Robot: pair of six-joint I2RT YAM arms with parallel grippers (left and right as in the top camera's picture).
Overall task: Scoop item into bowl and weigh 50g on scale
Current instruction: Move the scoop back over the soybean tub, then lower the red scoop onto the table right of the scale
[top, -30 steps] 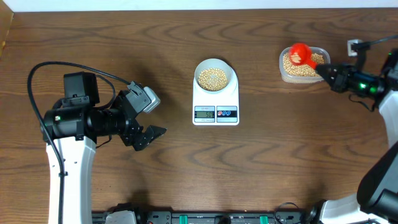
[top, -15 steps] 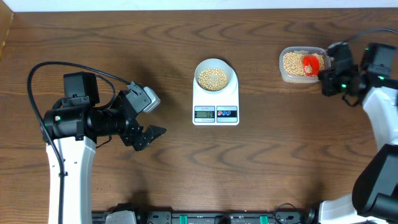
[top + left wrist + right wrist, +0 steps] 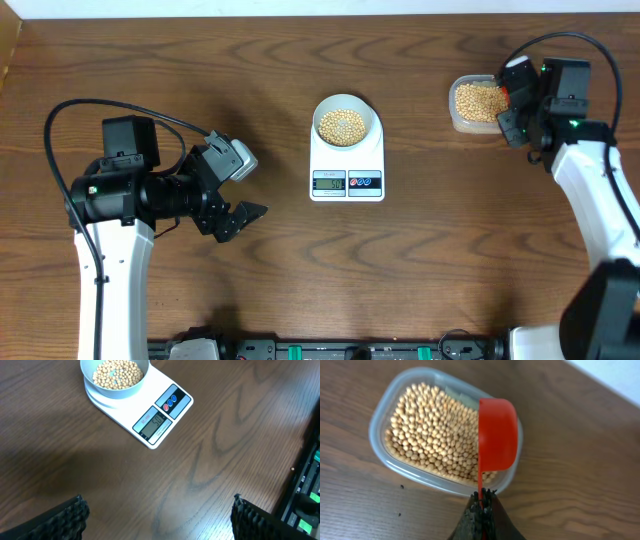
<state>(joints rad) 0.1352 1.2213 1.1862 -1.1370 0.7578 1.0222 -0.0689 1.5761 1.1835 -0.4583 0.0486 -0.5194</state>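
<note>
The pale bowl (image 3: 346, 122) full of tan beans (image 3: 341, 125) sits on the white scale (image 3: 347, 173) at mid table; both show in the left wrist view, bowl (image 3: 116, 391) and scale (image 3: 160, 420), whose display is lit. My right gripper (image 3: 482, 502) is shut on the handle of a red scoop (image 3: 497, 440), held on its side over the right end of the clear tub of beans (image 3: 427, 430). The tub (image 3: 478, 103) lies at the far right. My left gripper (image 3: 235, 195) is open and empty, left of the scale.
Dark equipment with green connectors runs along the table's near edge (image 3: 330, 350). A few dark specks (image 3: 401, 487) lie on the wood next to the tub.
The right arm turned its wrist over the tub's right end, and the red scoop turned from upward-facing onto its side. The left arm has not moved.
</note>
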